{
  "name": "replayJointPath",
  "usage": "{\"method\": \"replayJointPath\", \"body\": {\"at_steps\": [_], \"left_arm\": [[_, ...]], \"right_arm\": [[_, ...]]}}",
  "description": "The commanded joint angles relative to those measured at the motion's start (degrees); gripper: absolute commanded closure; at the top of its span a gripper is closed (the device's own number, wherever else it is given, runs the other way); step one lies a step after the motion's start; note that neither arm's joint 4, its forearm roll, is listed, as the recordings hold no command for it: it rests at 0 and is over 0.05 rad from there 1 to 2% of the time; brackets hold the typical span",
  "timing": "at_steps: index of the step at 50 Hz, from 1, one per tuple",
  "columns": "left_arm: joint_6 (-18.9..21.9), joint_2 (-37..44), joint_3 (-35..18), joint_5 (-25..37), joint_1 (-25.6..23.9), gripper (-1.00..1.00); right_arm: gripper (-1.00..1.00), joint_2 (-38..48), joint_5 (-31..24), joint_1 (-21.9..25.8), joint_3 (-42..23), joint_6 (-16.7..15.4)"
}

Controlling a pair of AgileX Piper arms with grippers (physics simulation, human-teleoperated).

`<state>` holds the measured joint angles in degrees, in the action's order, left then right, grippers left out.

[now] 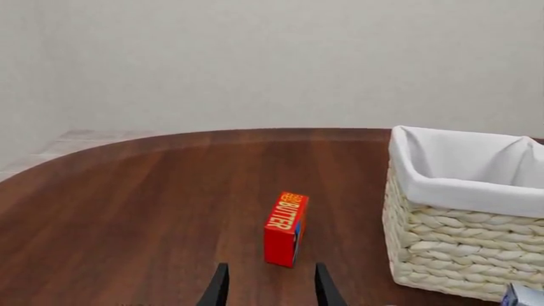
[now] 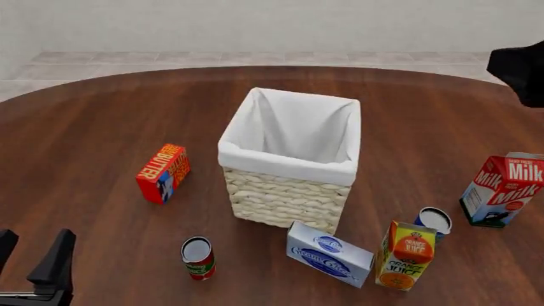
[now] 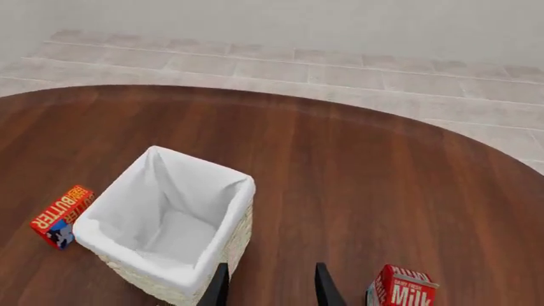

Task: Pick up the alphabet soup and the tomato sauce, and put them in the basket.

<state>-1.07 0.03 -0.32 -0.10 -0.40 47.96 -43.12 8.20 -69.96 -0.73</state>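
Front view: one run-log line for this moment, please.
left tool: open, empty | right tool: open, empty | tomato sauce: upright on table, left-front of basket | basket: empty

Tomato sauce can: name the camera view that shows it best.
The front view. There the tomato sauce can stands upright and whole on the table, silver top and red label visible, in front of the basket toward the left arm's side. Neither wrist view shows it.
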Motion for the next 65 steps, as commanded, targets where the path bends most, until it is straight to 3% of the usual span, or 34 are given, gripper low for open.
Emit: {"method": "replayJointPath", "body": {"at_steps": [1, 6, 14, 25, 38, 44, 58, 60, 63, 65], "left_arm": [[-0.3, 0.0, 0.0, 0.1, -0.2, -1.00], [-0.4, 0.0, 0.1, 0.1, -0.2, -1.00], [-0.9, 0.0, 0.1, 0.2, -0.4, -1.00], [-1.3, 0.5, 0.1, -0.1, -0.6, -1.00], [-1.6, 0.0, 0.1, 0.2, -0.4, -1.00], [-1.7, 0.0, 0.1, 0.2, -0.5, -1.00], [-1.9, 0.0, 0.1, 0.2, -0.6, -1.00], [-1.9, 0.0, 0.1, 0.2, -0.6, -1.00], [-1.8, 0.0, 0.1, 0.2, -0.7, -1.00], [-1.8, 0.0, 0.1, 0.2, -0.7, -1.00]], "right_arm": [[-1.00, 5.5, -5.6, 0.8, -4.3, 1.8], [-1.00, 7.7, -6.9, 0.4, -4.1, 2.5], [-1.00, 10.6, -6.8, -1.5, -3.6, 0.4], [-1.00, 14.3, -8.6, -2.7, -2.2, 2.8], [-1.00, 16.0, -9.8, -5.7, 0.0, 1.3], [-1.00, 15.4, -10.2, -5.6, 2.5, 2.9], [-1.00, 15.0, -9.1, -8.4, 7.9, 3.0], [-1.00, 15.4, -9.4, -8.7, 8.7, 4.5], [-1.00, 15.5, -9.4, -9.2, 8.9, 4.1], [-1.00, 15.9, -9.5, -9.5, 10.0, 6.0]]}}
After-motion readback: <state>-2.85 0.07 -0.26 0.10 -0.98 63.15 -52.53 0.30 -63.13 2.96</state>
